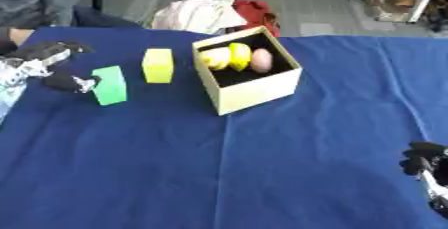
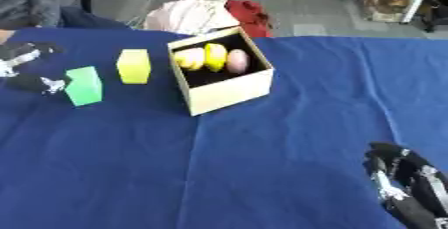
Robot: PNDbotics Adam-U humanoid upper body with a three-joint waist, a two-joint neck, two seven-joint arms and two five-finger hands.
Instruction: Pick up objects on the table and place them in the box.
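A green block (image 1: 109,85) stands upright on the blue table at the left. My left hand (image 1: 59,81) is open just left of it, its thumb tip close to the block's side and its fingers (image 1: 52,49) spread higher up, holding nothing. A yellow-green block (image 1: 158,65) stands to the right of the green one. The open cardboard box (image 1: 259,91) sits mid-table, tilted askew, with two yellow things (image 1: 226,57) and a pinkish egg shape (image 1: 261,60) inside. My right hand (image 2: 404,179) rests open at the lower right corner, fingers up.
The blue cloth (image 1: 219,163) covers the whole table. Beyond the far edge, a heap of white and red cloth (image 1: 214,13) lies behind the box. A person in grey sits at the upper left, off the table.
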